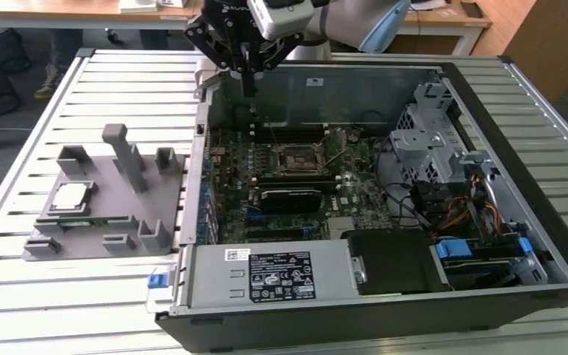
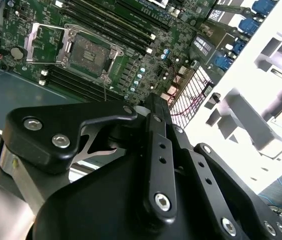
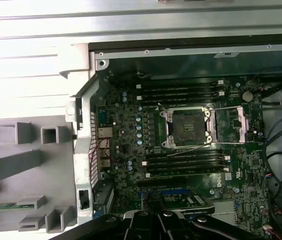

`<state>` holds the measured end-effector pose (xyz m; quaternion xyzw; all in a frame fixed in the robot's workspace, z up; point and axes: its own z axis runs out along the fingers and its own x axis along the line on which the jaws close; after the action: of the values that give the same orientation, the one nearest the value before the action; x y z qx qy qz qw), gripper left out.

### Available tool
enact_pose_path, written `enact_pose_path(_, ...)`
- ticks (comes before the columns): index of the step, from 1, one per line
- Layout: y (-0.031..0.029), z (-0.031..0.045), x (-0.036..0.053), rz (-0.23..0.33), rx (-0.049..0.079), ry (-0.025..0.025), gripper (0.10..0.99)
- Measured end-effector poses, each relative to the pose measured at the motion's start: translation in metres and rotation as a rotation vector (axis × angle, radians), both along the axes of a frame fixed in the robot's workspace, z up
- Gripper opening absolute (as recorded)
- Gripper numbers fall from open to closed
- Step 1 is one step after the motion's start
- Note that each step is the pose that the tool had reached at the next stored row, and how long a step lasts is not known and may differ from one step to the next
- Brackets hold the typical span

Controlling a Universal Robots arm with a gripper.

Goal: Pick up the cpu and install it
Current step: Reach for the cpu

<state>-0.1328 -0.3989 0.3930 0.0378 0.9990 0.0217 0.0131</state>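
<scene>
Gripper (image 1: 249,87): you have it hanging over the inside of the computer case (image 1: 363,85), fingers drawn together to a narrow tip, nothing between them.
Directly beneath: in the exterior view the tip points down at the left part of the motherboard (image 1: 353,166), well in from the far wall.
Socket (image 3: 188,127): near the board's middle, bracket swung open to one side, a thin lever wire across it, and well apart from the tip.
Memory slots (image 3: 180,92): long dark rows on both sides of the socket.
Black card (image 1: 289,198): lies across the board just on the near side of the socket.
Power supply (image 1: 264,275): grey box filling the case's near corner at the exterior view's left.
Drive cage (image 1: 424,137): metal frame at the case's right in the exterior view, with loose cables (image 1: 452,211) below it.
Cpu (image 1: 70,196): lying flat on the grey fixture (image 1: 116,237), outside the case, toward the table's (image 1: 27,310) left edge in the exterior view, well apart from your gripper.
Memory stick (image 1: 89,220): green, on the same fixture, just beside the cpu.
In the way: the fixture's upright posts (image 1: 116,148) and the case's side wall (image 1: 197,170) stand between the cpu and the socket.
</scene>
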Motion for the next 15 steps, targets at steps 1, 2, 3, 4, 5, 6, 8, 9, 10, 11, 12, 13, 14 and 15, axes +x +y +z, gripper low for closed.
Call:
enact_pose_path(1,0.0000,0.0000,-0.0003,0.000,0.000,0.0000,0.106)
enact_pose_path(2,0.0000,-0.0001,-0.0006,0.000,0.000,-0.0001,0.106)
enact_pose_path(3,0.0000,-0.0001,-0.0009,0.000,0.000,-0.0001,0.106)
enact_pose_path(4,0.0000,-0.0002,-0.0015,0.000,0.000,-0.0001,0.106)
enact_pose_path(5,0.0000,-0.0002,-0.0020,0.000,0.000,0.0000,0.106)
enact_pose_path(6,0.0000,-0.0002,-0.0026,0.000,0.000,0.0000,0.106)
enact_pose_path(8,0.0000,-0.0004,-0.0036,0.000,0.000,-0.0001,0.106)
enact_pose_path(9,0.0000,-0.0004,-0.0039,0.000,0.000,0.0000,0.106)
enact_pose_path(10,0.0000,-0.0005,-0.0041,0.000,0.000,0.0000,0.106)
enact_pose_path(11,0.0000,-0.0006,-0.0044,0.000,0.000,0.0000,0.106)
enact_pose_path(12,0.0000,-0.0006,-0.0046,0.000,0.000,0.0001,0.106)
enact_pose_path(13,0.0000,-0.0007,-0.0048,0.000,0.000,0.0001,0.106)
enact_pose_path(14,0.0000,-0.0007,-0.0051,0.000,0.000,0.0002,0.106)
enact_pose_path(15,0.0000,-0.0008,-0.0051,0.000,0.000,0.0007,0.106)
